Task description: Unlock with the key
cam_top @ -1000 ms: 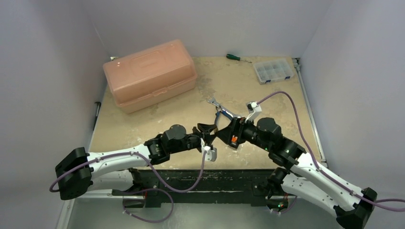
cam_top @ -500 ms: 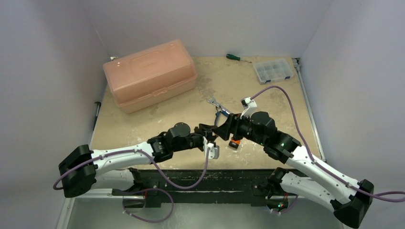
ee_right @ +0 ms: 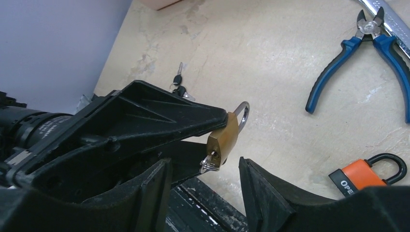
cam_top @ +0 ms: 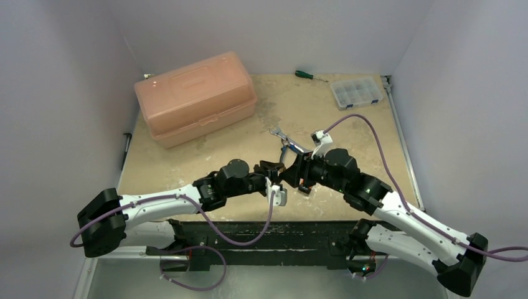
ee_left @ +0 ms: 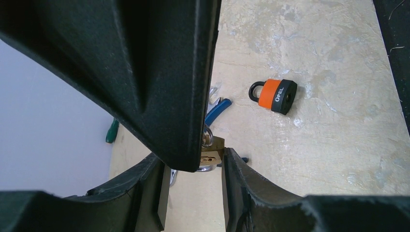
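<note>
Now nose-to-nose: L fingers (ee_right: 159, 113) clamp brass padlock (ee_right: 225, 135); R fingers (ee_right: 266, 193) spread, flanking key (ee_right: 210, 166).

Pink box (cam_top: 195, 96), gold padlock (ee_right: 223, 137), orange-and-black padlock (ee_left: 274, 95), blue-handled pliers (ee_right: 330, 73), mottled beige table (ee_right: 270, 48)

Two padlocks: brass padlock (ee_right: 223, 137), orange padlock (ee_left: 273, 95); one pliers (ee_right: 328, 77); one toolbox (cam_top: 194, 96).

Left jaws, right jaws beside pliers (cam_top: 285, 150)
</note>
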Controlling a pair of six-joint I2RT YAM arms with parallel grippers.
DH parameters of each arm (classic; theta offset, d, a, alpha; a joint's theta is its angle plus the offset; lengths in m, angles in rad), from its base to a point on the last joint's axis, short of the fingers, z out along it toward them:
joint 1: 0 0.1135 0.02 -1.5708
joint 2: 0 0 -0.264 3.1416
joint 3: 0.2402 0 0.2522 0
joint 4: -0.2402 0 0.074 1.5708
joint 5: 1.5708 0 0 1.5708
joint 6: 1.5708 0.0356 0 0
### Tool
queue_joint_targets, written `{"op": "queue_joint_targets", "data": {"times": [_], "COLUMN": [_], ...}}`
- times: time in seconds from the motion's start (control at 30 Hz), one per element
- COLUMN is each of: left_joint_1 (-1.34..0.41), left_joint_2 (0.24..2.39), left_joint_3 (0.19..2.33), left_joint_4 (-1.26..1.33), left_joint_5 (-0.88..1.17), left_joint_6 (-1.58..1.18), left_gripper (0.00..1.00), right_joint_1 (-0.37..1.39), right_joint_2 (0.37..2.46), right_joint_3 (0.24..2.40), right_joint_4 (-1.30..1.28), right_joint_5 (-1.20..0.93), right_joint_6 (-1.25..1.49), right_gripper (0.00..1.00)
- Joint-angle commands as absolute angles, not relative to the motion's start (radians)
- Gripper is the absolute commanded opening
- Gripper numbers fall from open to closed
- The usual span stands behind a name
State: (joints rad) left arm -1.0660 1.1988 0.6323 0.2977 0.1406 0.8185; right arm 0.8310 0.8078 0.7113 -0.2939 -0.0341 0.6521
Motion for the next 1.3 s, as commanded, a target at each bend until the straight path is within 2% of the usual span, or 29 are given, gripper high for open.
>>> {"op": "queue_joint_targets", "data": {"times": [0.0,0.3,0.7,0.77,1.0,1.1,1.27], "left_joint_1": [-1.058,-1.058,-1.059,-1.059,-1.058,-1.058,-1.058], "left_joint_2": [1.197,1.193,1.191,1.191,1.187,1.180,1.140], "left_joint_3": [0.687,0.698,0.707,0.707,0.705,0.695,0.669], "left_joint_4": [0.342,0.330,0.314,0.314,0.320,0.340,0.367], "left_joint_5": [0.141,0.145,0.166,0.167,0.153,0.131,0.096], "left_joint_6": [0.790,0.780,0.773,0.771,0.770,0.768,0.782], "left_gripper": [0.00,0.00,0.00,0.00,0.00,0.00,0.26], "right_joint_1": [0.851,0.899,0.910,0.911,0.913,0.913,0.913], "right_joint_2": [0.840,0.926,0.964,0.976,0.963,0.936,0.822], "right_joint_3": [0.732,0.753,0.757,0.751,0.739,0.727,0.677], "right_joint_4": [-0.303,-0.287,-0.243,-0.223,-0.209,-0.210,-0.182], "right_joint_5": [0.029,0.139,0.248,0.247,0.253,0.252,0.239], "right_joint_6": [0.638,0.678,0.705,0.708,0.712,0.712,0.727], "right_gripper": [0.59,0.53,0.51,0.44,0.00,0.00,0.00]}}
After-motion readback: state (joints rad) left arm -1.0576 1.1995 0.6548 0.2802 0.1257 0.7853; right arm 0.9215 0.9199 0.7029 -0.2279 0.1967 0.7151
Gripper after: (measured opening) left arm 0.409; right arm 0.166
